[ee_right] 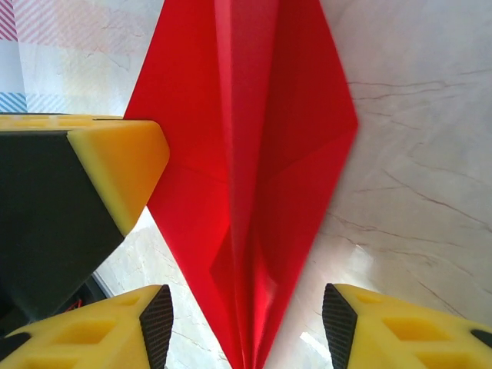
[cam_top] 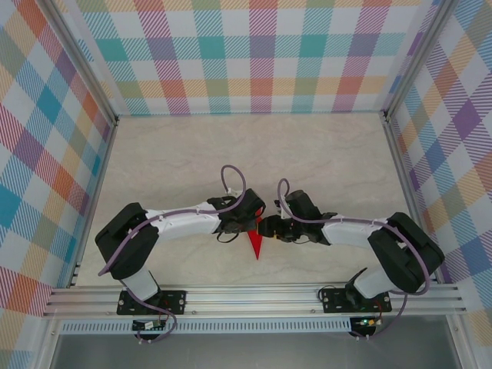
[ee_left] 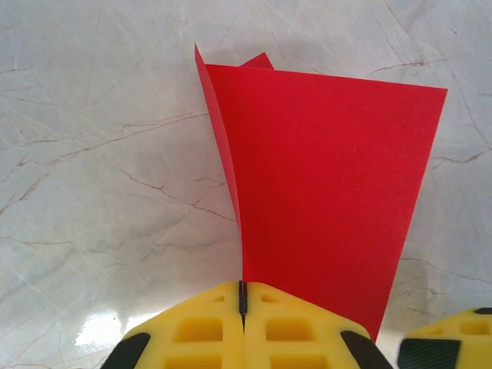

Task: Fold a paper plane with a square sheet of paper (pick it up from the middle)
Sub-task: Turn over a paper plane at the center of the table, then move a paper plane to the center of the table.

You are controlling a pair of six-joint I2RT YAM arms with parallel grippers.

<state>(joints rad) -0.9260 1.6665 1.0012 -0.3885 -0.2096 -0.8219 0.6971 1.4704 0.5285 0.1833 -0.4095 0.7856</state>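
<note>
Sitting near the middle of the table, the plane points its tip at the near edge. My left gripper is pinched tight on the fold at one end. My right gripper is spread wide, one jaw on each side of the spine, not touching. The long line runs straight out between them, so I think a squeeze comes next.

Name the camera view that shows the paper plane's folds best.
Right wrist view: the paper plane sits close and central, its centre crease and side flaps plain. The left wrist view gives one flat red panel pinched in the shut left gripper. The top view gives a small red triangle.
</note>
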